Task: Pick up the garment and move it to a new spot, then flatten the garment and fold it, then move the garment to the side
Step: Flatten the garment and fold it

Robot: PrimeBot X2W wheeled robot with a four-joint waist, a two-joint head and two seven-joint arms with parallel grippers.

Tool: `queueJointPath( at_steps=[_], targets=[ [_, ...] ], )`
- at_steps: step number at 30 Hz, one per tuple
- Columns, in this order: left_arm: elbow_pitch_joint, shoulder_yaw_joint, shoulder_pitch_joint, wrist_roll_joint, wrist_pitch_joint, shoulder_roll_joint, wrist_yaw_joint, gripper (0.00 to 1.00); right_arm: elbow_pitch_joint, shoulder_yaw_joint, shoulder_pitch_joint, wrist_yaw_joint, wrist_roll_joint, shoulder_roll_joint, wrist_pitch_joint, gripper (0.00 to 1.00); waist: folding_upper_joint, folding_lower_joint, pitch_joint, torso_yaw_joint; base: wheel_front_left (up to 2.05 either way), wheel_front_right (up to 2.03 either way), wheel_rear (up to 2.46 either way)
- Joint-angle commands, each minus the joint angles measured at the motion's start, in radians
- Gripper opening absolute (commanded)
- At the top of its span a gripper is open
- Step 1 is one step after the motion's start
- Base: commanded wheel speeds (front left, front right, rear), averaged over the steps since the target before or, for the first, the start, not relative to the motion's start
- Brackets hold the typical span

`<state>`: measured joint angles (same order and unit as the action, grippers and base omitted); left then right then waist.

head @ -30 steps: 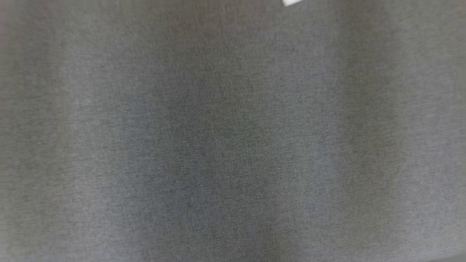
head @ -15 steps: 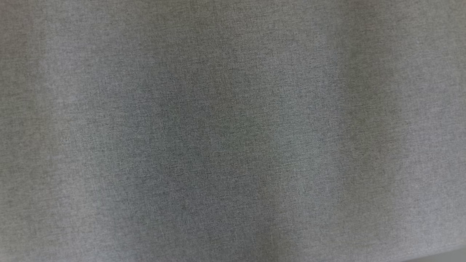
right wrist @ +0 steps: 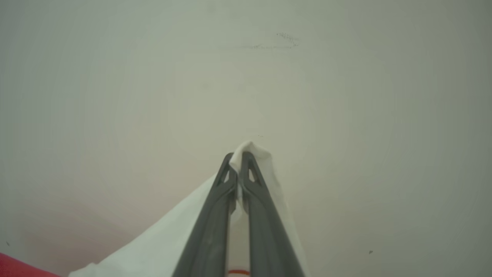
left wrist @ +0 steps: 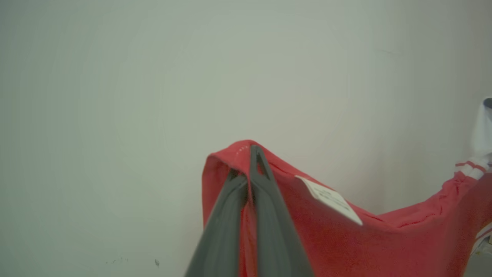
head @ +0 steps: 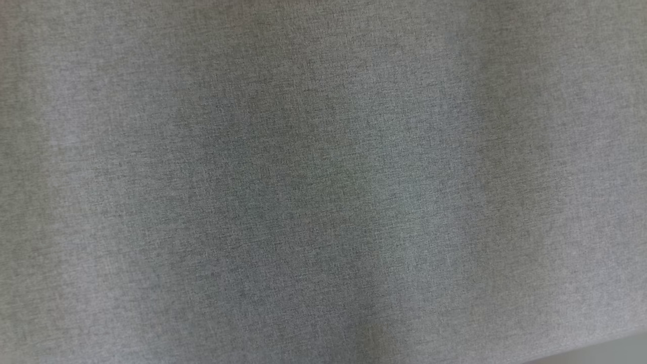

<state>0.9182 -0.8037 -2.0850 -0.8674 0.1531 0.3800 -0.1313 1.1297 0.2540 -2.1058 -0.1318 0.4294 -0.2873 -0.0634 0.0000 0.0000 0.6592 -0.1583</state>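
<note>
The garment (left wrist: 384, 238) is red with a white care label (left wrist: 330, 200) and a white, red-striped part (left wrist: 471, 167) at the far right of the left wrist view. My left gripper (left wrist: 249, 163) is shut on a red edge, and the cloth hangs from it before a pale plain background. My right gripper (right wrist: 239, 163) is shut on a white part of the garment (right wrist: 161, 250), which drapes down to the lower left; a bit of red (right wrist: 19, 267) shows in that corner.
A grey woven surface (head: 323, 182) spreads across the head view, with soft shadow bands. A paler strip (head: 606, 349) at the lower right corner marks its edge.
The head picture has shifted over the grey surface, so the camera moved. A small white patch at the top edge one second ago has left the picture.
</note>
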Motion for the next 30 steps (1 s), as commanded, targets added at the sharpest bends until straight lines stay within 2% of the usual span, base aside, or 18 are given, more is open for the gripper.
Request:
queueJointPath(
  at_steps=[1,5,10,12,14,17,20,21,22,27,30],
  targets=[
    [-0.014,-0.018,0.051,-0.014,0.023,0.011,0.002,0.00,-0.027,0.025,0.050,0.002,0.022,-0.003,-0.008,0.00,0.0000,0.0000,-0.006,0.005,0.00,0.00,0.00],
    [-0.073,-0.052,0.177,-0.051,0.070,0.050,0.002,0.00,-0.132,0.096,0.201,0.002,0.104,-0.027,-0.028,0.00,0.0000,0.0000,-0.057,0.010,0.00,0.00,0.00],
    [-0.189,-0.040,0.418,-0.101,0.108,0.106,0.002,0.00,-0.333,0.164,0.505,0.002,0.253,-0.096,-0.046,0.00,0.0000,0.0000,-0.146,0.021,0.00,0.00,0.00],
    [-0.255,-0.019,0.524,-0.111,0.112,0.132,0.015,0.00,-0.437,0.177,0.651,0.002,0.299,-0.142,-0.051,0.00,0.0000,0.0000,-0.181,0.019,0.00,0.00,0.00],
    [-0.350,0.016,0.634,-0.109,0.113,0.157,0.051,0.00,-0.536,0.169,0.802,0.002,0.335,-0.183,-0.055,0.00,0.0000,0.0000,-0.212,0.017,0.00,0.00,0.00],
    [-0.517,0.082,0.830,-0.099,0.112,0.195,0.118,0.00,-0.677,0.130,1.043,0.002,0.372,-0.231,-0.049,0.00,0.0000,0.0000,-0.248,0.017,0.00,0.00,0.00],
    [-0.675,0.132,1.017,-0.089,0.112,0.222,0.182,0.00,-0.802,0.057,1.262,0.002,0.389,-0.249,-0.036,0.00,0.0000,0.0000,-0.279,0.014,0.00,0.00,0.00],
    [-0.725,0.137,1.082,-0.082,0.112,0.229,0.199,0.00,-0.839,0.024,1.334,0.002,0.395,-0.246,-0.031,0.00,0.0000,0.0000,-0.289,0.013,0.00,0.00,0.00],
    [-0.725,0.137,1.082,-0.082,0.112,0.229,0.199,0.00,-0.839,0.024,1.334,0.002,0.395,-0.246,-0.031,0.00,0.0000,0.0000,-0.289,0.013,0.00,0.00,0.00],
    [-0.908,0.185,1.368,-0.063,0.112,0.239,0.296,0.00,-1.004,-0.130,1.637,0.002,0.363,-0.196,0.034,0.00,0.0000,0.0000,-0.323,0.004,0.00,0.00,0.00],
    [-0.956,0.212,1.519,-0.044,0.113,0.229,0.321,0.00,-1.084,-0.215,1.780,0.002,0.334,-0.142,0.084,0.00,0.0000,0.0000,-0.343,0.001,0.00,0.00,0.00]
  ],
)
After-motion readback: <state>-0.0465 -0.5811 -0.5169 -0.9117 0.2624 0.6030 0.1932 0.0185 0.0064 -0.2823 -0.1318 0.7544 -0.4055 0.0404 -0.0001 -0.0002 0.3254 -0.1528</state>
